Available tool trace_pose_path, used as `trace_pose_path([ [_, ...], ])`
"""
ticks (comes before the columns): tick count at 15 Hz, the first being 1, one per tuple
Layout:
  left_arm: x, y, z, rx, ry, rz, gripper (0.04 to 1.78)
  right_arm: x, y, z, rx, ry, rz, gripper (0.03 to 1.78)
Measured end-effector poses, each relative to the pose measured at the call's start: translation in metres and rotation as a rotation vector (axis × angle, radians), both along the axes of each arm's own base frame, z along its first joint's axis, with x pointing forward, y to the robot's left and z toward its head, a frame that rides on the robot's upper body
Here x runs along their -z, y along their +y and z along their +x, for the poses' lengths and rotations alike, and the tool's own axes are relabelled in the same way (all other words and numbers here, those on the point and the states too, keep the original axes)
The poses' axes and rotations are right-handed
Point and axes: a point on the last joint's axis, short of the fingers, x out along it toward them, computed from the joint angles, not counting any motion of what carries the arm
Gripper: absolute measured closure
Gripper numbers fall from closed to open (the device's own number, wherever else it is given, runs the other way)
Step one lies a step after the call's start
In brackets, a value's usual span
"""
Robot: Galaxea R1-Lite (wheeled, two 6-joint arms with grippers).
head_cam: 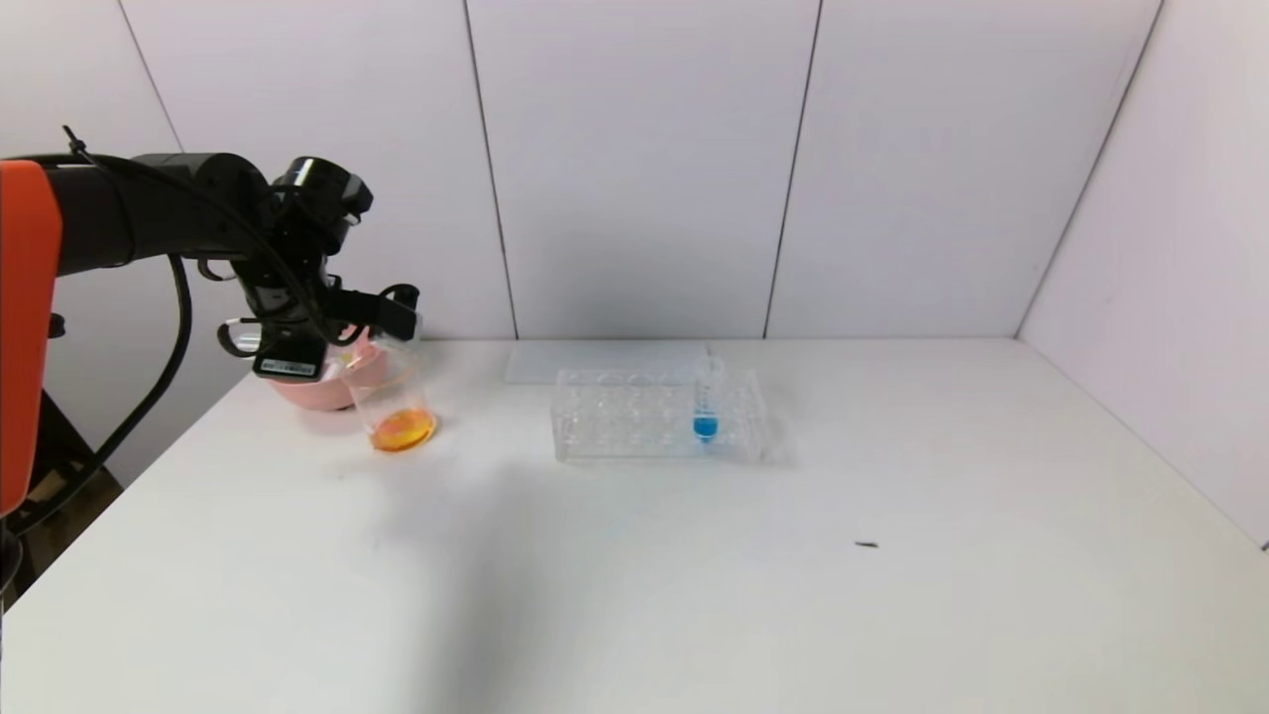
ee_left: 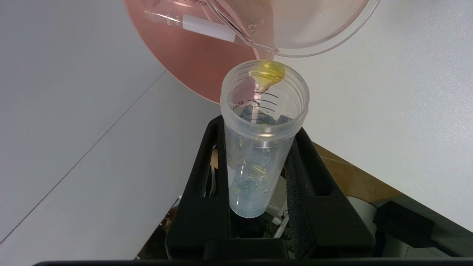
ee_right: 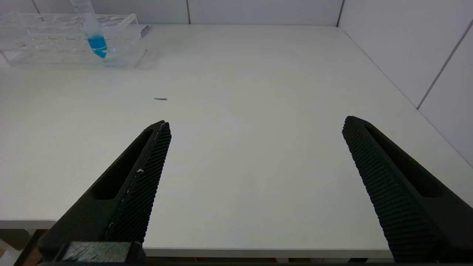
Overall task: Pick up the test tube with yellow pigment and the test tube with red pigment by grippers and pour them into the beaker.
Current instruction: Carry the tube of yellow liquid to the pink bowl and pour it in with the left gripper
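My left gripper is shut on the test tube with yellow pigment, tipped mouth-down over the beaker. The tube is nearly drained; a yellow drop hangs at its mouth, next to the beaker's rim. The beaker holds orange liquid. No tube with red liquid shows; a clear empty tube with a white label lies in the pink bowl. My right gripper is open and empty above the table's front edge, out of the head view.
The pink bowl stands right behind the beaker at the table's far left. A clear tube rack holds a blue-liquid tube at mid table. A small dark speck lies to the right. White walls close the back and right.
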Motion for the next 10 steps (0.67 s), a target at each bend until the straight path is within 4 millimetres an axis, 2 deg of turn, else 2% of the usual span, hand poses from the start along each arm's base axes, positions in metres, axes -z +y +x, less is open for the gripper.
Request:
trace_pose_path([
  [10,0.0009,0.0,0.0003,-0.001,0.003,0.001,1.37,0.0001,0.0,0.0,0.0,0.0,0.0,0.11],
])
